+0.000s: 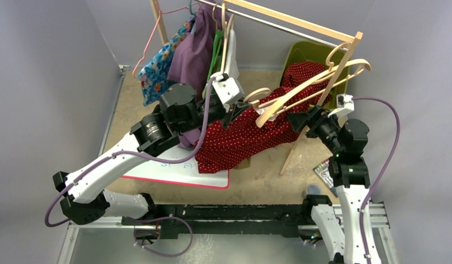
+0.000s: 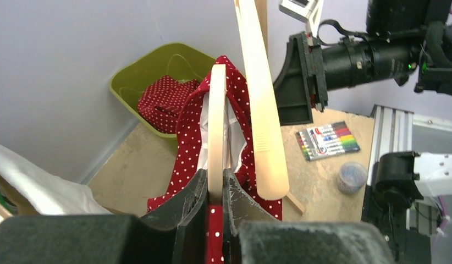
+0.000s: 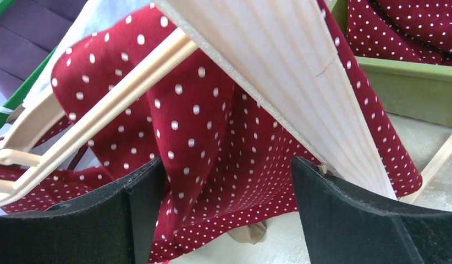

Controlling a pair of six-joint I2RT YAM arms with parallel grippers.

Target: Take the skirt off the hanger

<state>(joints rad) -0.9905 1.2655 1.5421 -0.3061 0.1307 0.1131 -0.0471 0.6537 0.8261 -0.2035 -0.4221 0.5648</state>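
Your left end effector (image 2: pixel 214 193) is pressed together on the pale wooden hanger (image 2: pixel 216 118), pinching its bar edge-on, with a strip of the red polka-dot skirt (image 2: pixel 186 127) caught between the fingers just below the wood. Your right end effector (image 3: pixel 229 212) is spread wide, one finger (image 3: pixel 130 220) on each side of the skirt's hanging folds, and a broad ribbed wooden bar slants down to touch the tip of the other finger. From above, the skirt (image 1: pixel 240 137) is draped over the hanger (image 1: pixel 301 91) and stretched between your two end effectors (image 1: pixel 235 113) (image 1: pixel 301 118), its lower part trailing onto the sandy surface (image 1: pixel 268 176) and over the edge of a white board (image 1: pixel 174 171). Behind it stands a wooden rack (image 1: pixel 290 19) with a floral garment (image 1: pixel 158 66) and a purple one (image 1: pixel 191 55) hanging. A green bin (image 2: pixel 130 82) in the far corner holds more red dotted cloth. Near your right arm's base lie a pack of markers (image 2: pixel 327 140) and a small jar (image 2: pixel 351 176).
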